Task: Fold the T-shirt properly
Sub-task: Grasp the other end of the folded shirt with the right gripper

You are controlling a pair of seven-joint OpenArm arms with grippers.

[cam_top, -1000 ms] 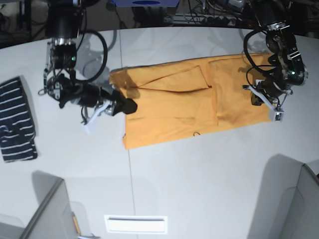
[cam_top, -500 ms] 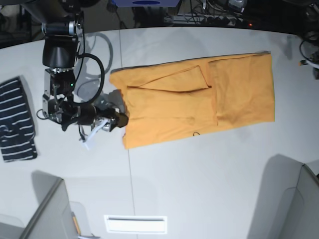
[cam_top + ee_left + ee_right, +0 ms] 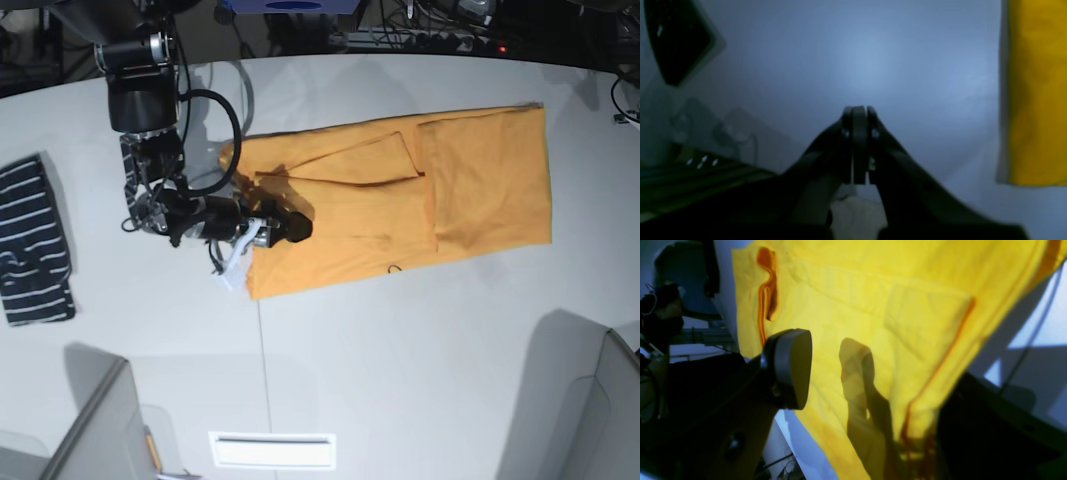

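The T-shirt [image 3: 400, 200], partly folded into a long band, lies across the far half of the desk [image 3: 420, 350] toward its right side. The right gripper [image 3: 262, 236], jaws apart, straddles the shirt's left end edge, about midway along; if it closes too shallow it would probably catch only the top layer and pull the fold askew. The left gripper [image 3: 858, 110], fingers pressed together on nothing, hangs over bare desk. The striped garment [image 3: 35, 245] by the left edge lies well apart, blocking nothing.

One T-shirt [image 3: 400, 205]; one striped garment [image 3: 35, 245] at nine o'clock; one table [image 3: 400, 350]; two grippers, right [image 3: 262, 245], left [image 3: 858, 115].
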